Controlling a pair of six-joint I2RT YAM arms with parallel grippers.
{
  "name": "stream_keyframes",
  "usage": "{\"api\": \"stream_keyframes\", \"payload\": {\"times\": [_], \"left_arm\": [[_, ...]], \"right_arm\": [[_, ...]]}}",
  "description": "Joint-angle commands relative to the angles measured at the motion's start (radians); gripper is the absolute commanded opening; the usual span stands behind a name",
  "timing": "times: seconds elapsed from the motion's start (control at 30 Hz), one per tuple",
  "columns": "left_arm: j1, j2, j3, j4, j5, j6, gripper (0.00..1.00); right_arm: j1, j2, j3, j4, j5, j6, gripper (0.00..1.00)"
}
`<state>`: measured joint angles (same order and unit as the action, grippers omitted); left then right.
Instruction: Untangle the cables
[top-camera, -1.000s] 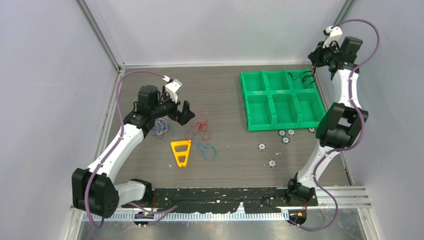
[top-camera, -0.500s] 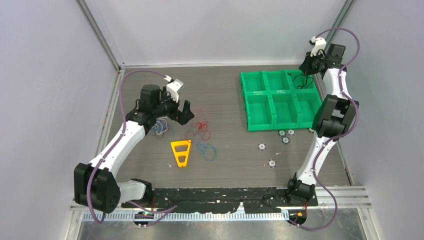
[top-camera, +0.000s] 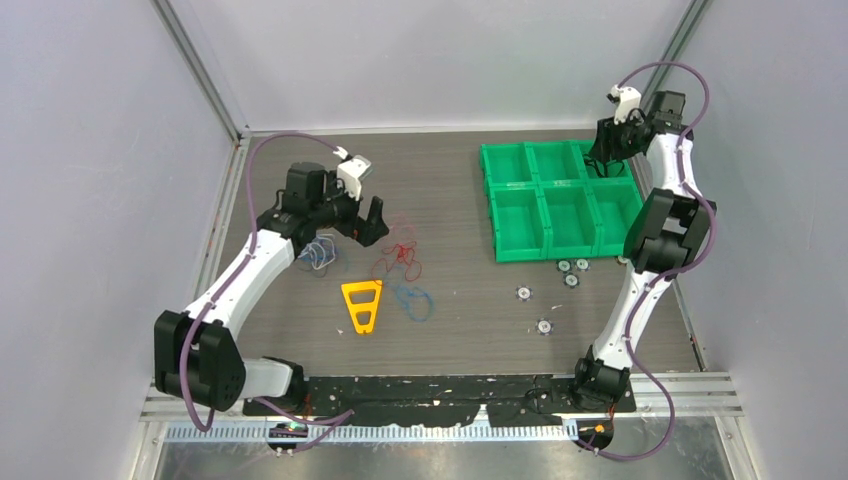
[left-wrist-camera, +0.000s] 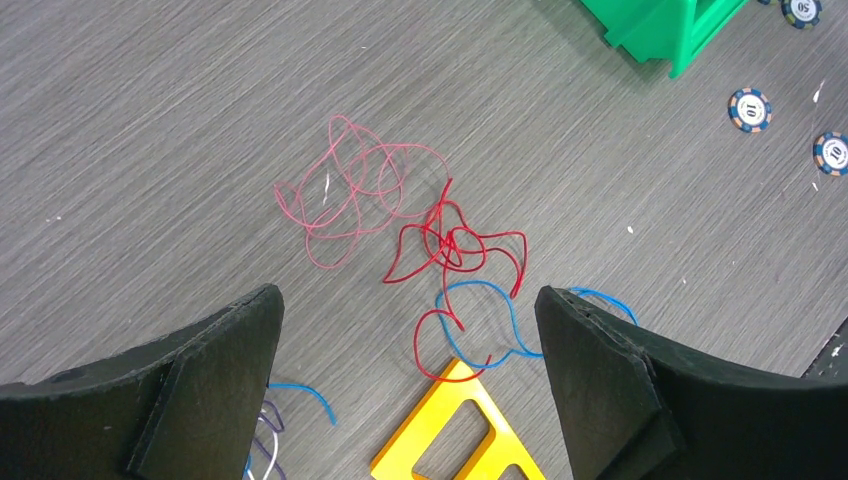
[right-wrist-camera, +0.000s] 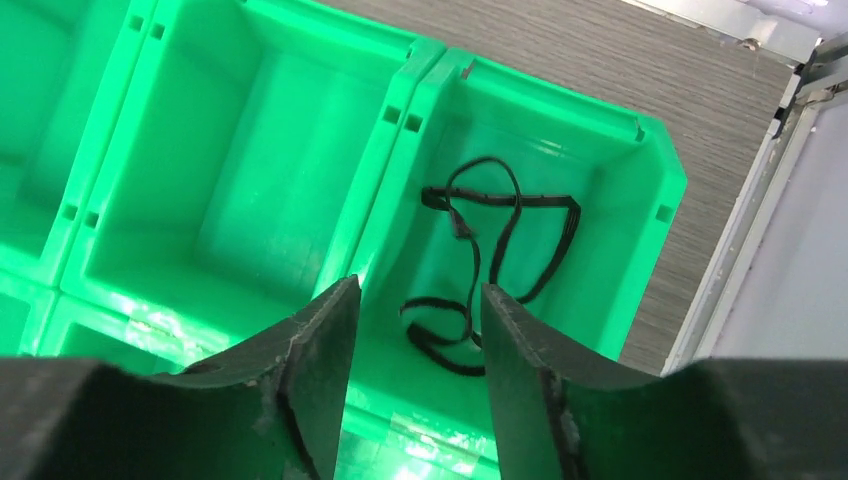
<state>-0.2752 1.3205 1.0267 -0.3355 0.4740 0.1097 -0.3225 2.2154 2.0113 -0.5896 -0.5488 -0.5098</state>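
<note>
A loose tangle of pink cable (left-wrist-camera: 345, 190), red cable (left-wrist-camera: 455, 245) and blue cable (left-wrist-camera: 490, 320) lies on the table. My left gripper (left-wrist-camera: 407, 300) hovers above it, wide open and holding nothing. A purple, white and blue bundle (top-camera: 320, 252) lies under the left arm. A black cable (right-wrist-camera: 495, 255) rests in the back right compartment of the green bin (right-wrist-camera: 400, 130). My right gripper (right-wrist-camera: 420, 290) hangs just above that compartment, jaws apart, with nothing between them. In the top view the red cable (top-camera: 400, 255) sits just right of the left gripper (top-camera: 368, 224).
A yellow triangular frame (top-camera: 362, 305) lies just in front of the tangle, touching the blue cable. Several poker chips (top-camera: 545, 326) are scattered in front of the green bin (top-camera: 520, 215). The enclosure's walls stand close beside the bin on the right.
My right gripper moved left and down over the bin's back right compartment and opened, letting go of the black cable. The left arm shifted slightly.
</note>
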Motion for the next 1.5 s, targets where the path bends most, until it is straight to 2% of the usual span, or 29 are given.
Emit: {"api": "stream_keyframes", "payload": {"times": [0.0,0.13,0.27,0.37,0.5,0.7,0.83,0.97,1.2,1.23,1.33,1.4,1.43,1.47], "left_arm": [[0.003,-0.006,0.042,-0.022,0.021,0.018,0.99],[0.036,-0.027,0.018,-0.017,0.090,-0.017,0.99],[0.131,-0.053,-0.035,0.039,0.194,-0.189,0.99],[0.191,-0.077,-0.077,0.061,0.232,-0.266,0.99],[0.242,-0.122,-0.111,0.002,0.206,-0.253,0.99],[0.386,-0.193,-0.180,-0.034,0.241,-0.329,0.93],[0.418,-0.248,-0.209,-0.050,0.231,-0.330,0.92],[0.422,-0.294,-0.231,-0.064,0.223,-0.324,0.95],[0.430,-0.350,-0.261,-0.080,0.197,-0.311,0.99],[0.431,-0.359,-0.263,-0.082,0.195,-0.310,0.99],[0.437,-0.377,-0.264,-0.089,0.188,-0.307,1.00],[0.441,-0.384,-0.261,-0.096,0.180,-0.295,0.99],[0.443,-0.385,-0.260,-0.098,0.174,-0.286,0.99],[0.445,-0.384,-0.260,-0.098,0.168,-0.276,0.99]], "right_arm": [[-0.006,-0.085,0.074,-0.087,-0.013,-0.024,0.59],[-0.003,-0.198,0.074,-0.141,-0.050,-0.016,0.82],[0.075,-0.297,0.065,-0.288,-0.085,-0.016,0.91],[0.191,-0.354,-0.015,-0.362,-0.070,-0.022,0.92],[0.466,-0.439,-0.187,-0.351,-0.069,0.035,0.92],[0.812,-0.494,-0.432,-0.204,-0.104,0.175,0.86],[1.015,-0.502,-0.572,-0.026,-0.044,0.291,0.86],[1.146,-0.467,-0.648,0.085,0.065,0.339,0.87],[1.248,-0.311,-0.624,0.142,0.202,0.341,0.87],[1.253,-0.297,-0.625,0.156,0.215,0.340,0.85],[1.265,-0.250,-0.623,0.164,0.214,0.337,0.63],[1.266,-0.260,-0.623,0.144,0.195,0.335,0.28],[1.266,-0.271,-0.625,0.132,0.189,0.330,0.23],[1.266,-0.302,-0.634,0.128,0.188,0.324,0.12]]}}
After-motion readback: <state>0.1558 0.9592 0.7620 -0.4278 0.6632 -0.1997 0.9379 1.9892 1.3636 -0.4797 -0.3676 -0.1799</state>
